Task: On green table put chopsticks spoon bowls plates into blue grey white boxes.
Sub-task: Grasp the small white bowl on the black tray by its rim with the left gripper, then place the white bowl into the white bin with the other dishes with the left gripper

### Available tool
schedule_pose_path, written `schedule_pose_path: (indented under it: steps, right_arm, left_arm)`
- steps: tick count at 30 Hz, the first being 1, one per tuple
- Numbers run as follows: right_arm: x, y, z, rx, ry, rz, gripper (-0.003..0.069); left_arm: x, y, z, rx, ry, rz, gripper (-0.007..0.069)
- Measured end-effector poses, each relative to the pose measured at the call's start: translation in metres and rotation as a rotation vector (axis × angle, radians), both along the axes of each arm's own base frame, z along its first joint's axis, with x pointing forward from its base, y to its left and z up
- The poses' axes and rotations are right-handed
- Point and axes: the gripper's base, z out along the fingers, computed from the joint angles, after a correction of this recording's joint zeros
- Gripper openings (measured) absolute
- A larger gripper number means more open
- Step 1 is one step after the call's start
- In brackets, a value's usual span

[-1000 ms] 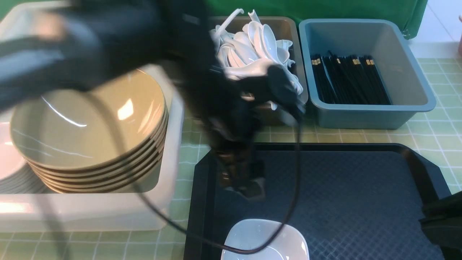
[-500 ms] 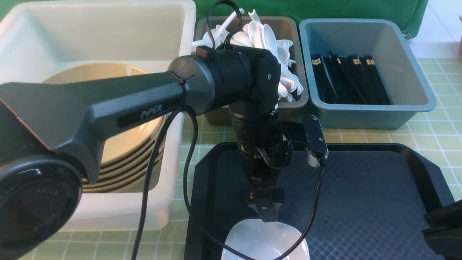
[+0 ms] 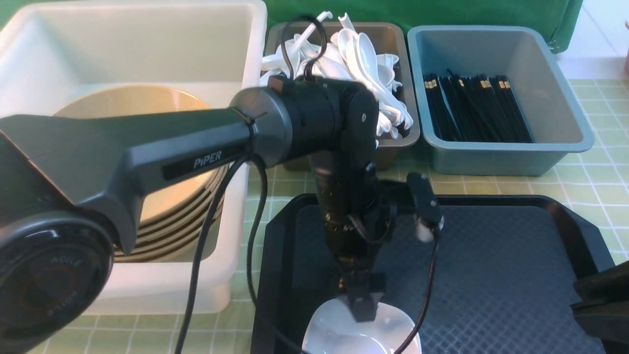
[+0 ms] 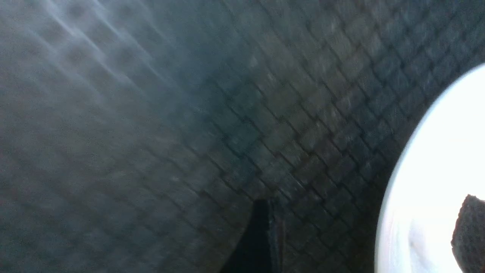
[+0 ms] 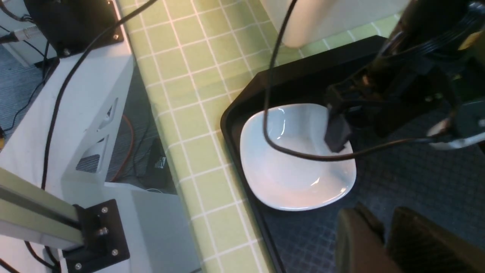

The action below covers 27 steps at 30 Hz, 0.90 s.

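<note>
Down at the near edge of the black tray (image 3: 491, 275), the left gripper (image 3: 361, 307) hangs over the far rim of a white bowl (image 3: 339, 332). The bowl sits in the tray's near left corner. From the front only one dark finger shows against the bowl, so the spread of the jaws is hard to read there. The left wrist view settles it: the jaws are wide apart. One finger (image 4: 257, 242) is over the tray's ribbed mat outside the bowl and the other finger (image 4: 470, 231) is over its white inside, with the rim between them unpinched.

The right wrist view alone shows the bowl whole, squarish with rounded corners and empty, a cable (image 5: 273, 144) looping across it. It also shows the left gripper near the bowl. The right gripper's fingers stand close together with a thin gap and nothing between them; whether they are closed I cannot tell.

Only the front view takes in the boxes behind the tray: tan plates (image 3: 132, 103) stacked in the white box (image 3: 147, 29), white spoons (image 3: 363, 54) heaped in the grey box (image 3: 393, 32), and black chopsticks (image 3: 476, 108) lying in the blue box (image 3: 555, 98).
</note>
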Motion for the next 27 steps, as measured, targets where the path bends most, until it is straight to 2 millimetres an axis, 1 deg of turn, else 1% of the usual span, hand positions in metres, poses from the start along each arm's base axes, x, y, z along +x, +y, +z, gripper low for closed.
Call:
schedule_pose_path:
  steps: [4,6,8,9,11,12,13,14,17,19,21,23,26,27]
  right_arm:
    - [0.001,0.000,0.001,0.006,-0.011,-0.007,0.0143]
    - [0.002,0.000,0.001,0.004,-0.022,-0.013,0.0144]
    - [0.003,-0.001,0.001,-0.002,-0.030,-0.018,0.0146]
    - [0.003,-0.001,0.001,-0.004,-0.034,-0.021,0.0147]
    - [0.004,-0.001,0.001,-0.002,-0.039,-0.023,0.0149]
    - [0.004,-0.001,0.001,-0.001,-0.041,-0.025,0.0150]
    - [0.004,-0.001,0.001,0.001,-0.043,-0.027,0.0152]
    - [0.005,-0.001,0.002,0.003,-0.046,-0.028,0.0152]
    - [0.005,0.000,0.002,0.008,-0.053,-0.032,0.0153]
    - [0.006,0.000,0.002,0.010,-0.056,-0.034,0.0155]
    - [0.007,0.000,0.002,0.008,-0.057,-0.032,0.0158]
    - [0.010,0.002,0.002,0.012,-0.058,-0.038,0.0162]
    - [0.022,0.009,-0.001,0.018,-0.058,-0.040,0.0162]
    - [0.026,0.012,-0.001,0.023,-0.064,-0.027,0.0162]
  left_arm:
    - [-0.005,0.000,-0.013,-0.005,0.053,-0.017,0.0562]
    - [-0.006,-0.002,-0.014,-0.026,0.071,-0.010,0.0512]
    - [-0.006,-0.003,-0.016,-0.034,0.087,-0.004,0.0419]
    - [-0.007,-0.003,-0.018,-0.033,0.092,-0.002,0.0334]
    - [-0.007,-0.003,-0.020,-0.026,0.091,-0.004,0.0196]
    - [-0.006,-0.002,-0.021,-0.017,0.086,-0.010,0.0105]
    - [-0.006,-0.001,-0.021,-0.013,0.085,-0.008,0.0071]
    - [-0.007,-0.001,-0.020,-0.008,0.091,-0.005,0.0051]
    - [-0.007,0.000,-0.016,-0.004,0.088,0.008,0.0051]
    - [-0.008,0.002,-0.008,-0.008,0.071,0.018,0.0050]
    - [-0.008,0.007,0.008,-0.018,0.027,0.037,0.0027]
    - [-0.007,0.014,0.031,-0.047,-0.019,0.076,0.0014]
    - [-0.002,0.044,0.085,-0.127,-0.104,0.241,0.0015]
    - [0.002,0.058,0.099,-0.149,-0.124,0.305,0.0015]
